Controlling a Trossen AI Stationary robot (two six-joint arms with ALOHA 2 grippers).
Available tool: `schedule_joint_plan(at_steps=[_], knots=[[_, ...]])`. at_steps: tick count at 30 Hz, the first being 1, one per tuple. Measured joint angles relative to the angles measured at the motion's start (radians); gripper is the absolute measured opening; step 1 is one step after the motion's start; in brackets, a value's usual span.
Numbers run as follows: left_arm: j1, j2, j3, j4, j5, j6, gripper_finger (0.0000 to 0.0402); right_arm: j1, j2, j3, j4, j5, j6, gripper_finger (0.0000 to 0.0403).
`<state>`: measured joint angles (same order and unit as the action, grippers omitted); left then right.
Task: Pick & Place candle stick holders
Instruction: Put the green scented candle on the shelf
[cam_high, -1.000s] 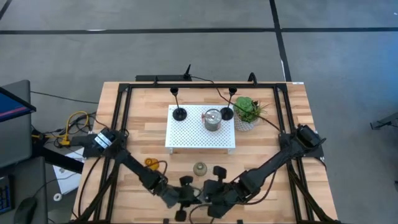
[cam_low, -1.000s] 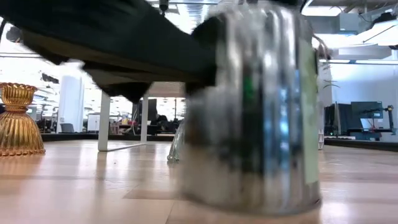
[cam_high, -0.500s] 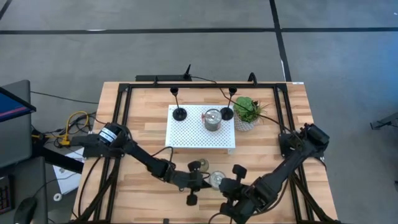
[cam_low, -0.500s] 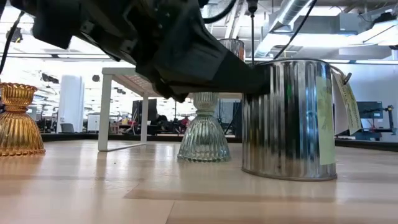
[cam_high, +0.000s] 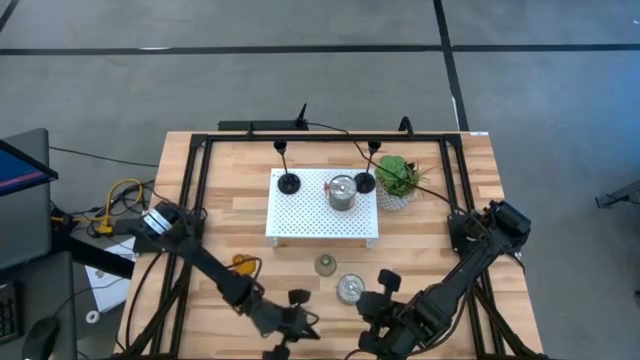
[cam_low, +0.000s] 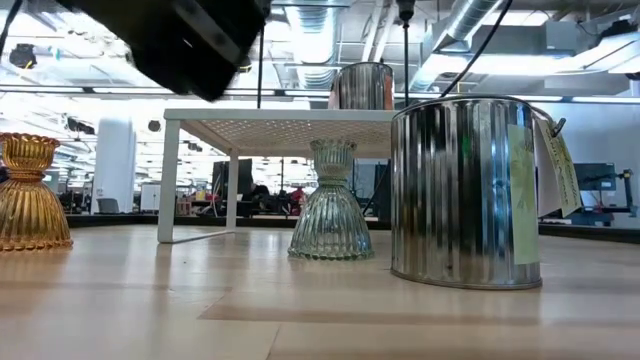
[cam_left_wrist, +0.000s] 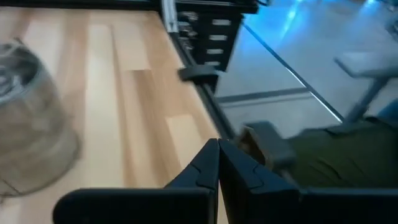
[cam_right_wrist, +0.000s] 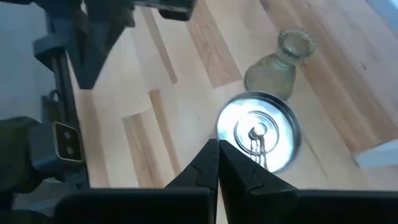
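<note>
A shiny silver cup stands on the table next to the grey-green holder, and the amber glass holder stands to their left. Two black thin-stemmed holders and a second silver cup stand on the white perforated tray. My left gripper is shut and empty near the table's near edge. My right gripper is shut and empty, above and just near-right of the silver cup. The grey-green holder shows beyond the cup.
A green potted plant stands at the tray's right end. The black frame rails run along the table's sides. In the low view the tray stands on legs behind the holders. Bare wood lies at the near left.
The silver cup, blurred close to the low camera a second ago, now stands still on the table beside the grey-green holder. My left gripper reached up beside the cup, then drew back toward the near edge. My right gripper has gone toward the right.
</note>
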<state>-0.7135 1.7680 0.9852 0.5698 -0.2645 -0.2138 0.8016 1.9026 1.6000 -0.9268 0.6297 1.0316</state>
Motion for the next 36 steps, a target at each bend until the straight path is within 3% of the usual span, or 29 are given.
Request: schedule_joint_plan(at_steps=[5,13,18,26,36], knots=[[-0.055,-0.057,0.000,-0.151,-0.061,-0.001,0.0005,-0.003,0.000,-0.016,0.041,-0.003,-0.064,0.0000],[-0.146,-0.133,0.000,-0.328,-0.069,0.020,0.0005,-0.027,0.000,-0.017,0.048,-0.030,-0.108,0.0000],[-0.195,-0.159,0.000,-0.416,-0.178,0.047,0.0005,-0.056,0.042,-0.018,0.045,-0.070,-0.151,0.0000],[-0.220,-0.160,-0.005,-0.449,-0.251,0.108,0.0005,-0.073,0.094,-0.018,0.048,-0.090,-0.149,0.0000],[-0.177,-0.160,-0.122,-0.330,-0.259,-0.029,0.0005,-0.051,0.094,-0.018,0.049,-0.090,-0.165,0.0001]])
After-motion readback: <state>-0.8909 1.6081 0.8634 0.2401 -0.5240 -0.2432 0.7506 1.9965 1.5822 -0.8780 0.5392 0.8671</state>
